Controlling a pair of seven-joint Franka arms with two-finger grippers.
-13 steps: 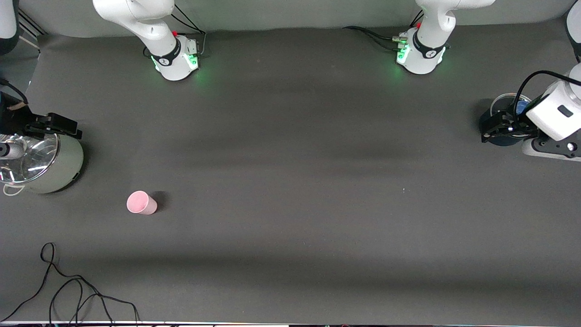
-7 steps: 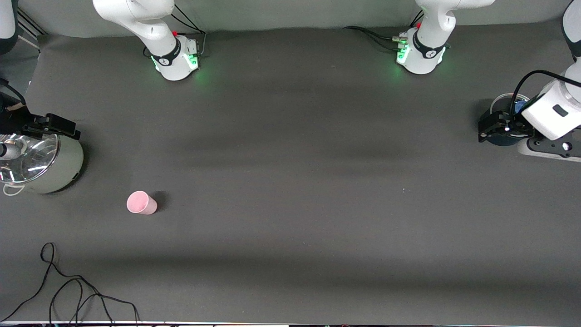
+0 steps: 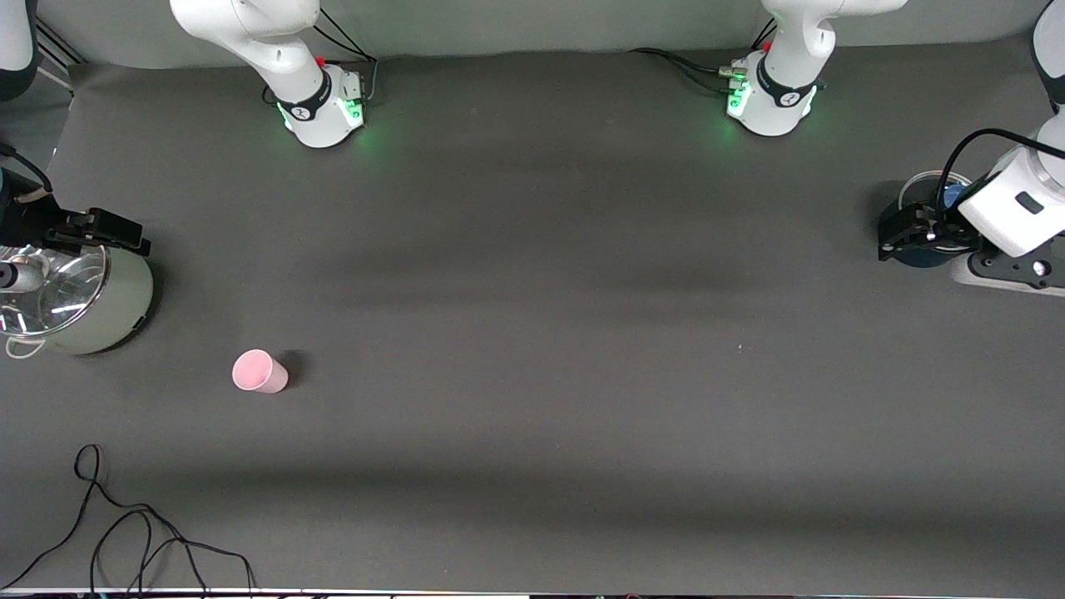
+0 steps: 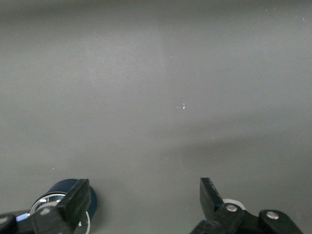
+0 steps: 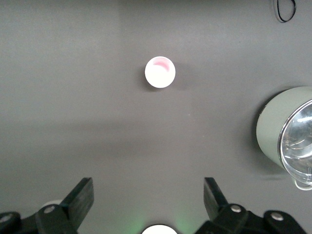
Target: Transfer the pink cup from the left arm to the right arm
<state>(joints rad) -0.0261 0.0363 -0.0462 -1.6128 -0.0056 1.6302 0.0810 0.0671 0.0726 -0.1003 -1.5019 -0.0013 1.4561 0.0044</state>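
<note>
Smooth, tapered pink cup stands on matte table.

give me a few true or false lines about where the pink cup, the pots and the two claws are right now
1. The pink cup stands upright on the table, held by neither claw. True.
2. The left claw is shut on the cup. False: it is open, over a dark blue pot at the left arm's end of the table.
3. The cup is nearer the front camera than the pale green pot. True.
4. The right claw is over the cup. False: it is open, above the pale green pot.
5. The cup sits inside the pale green pot. False: it stands apart from it.
</note>
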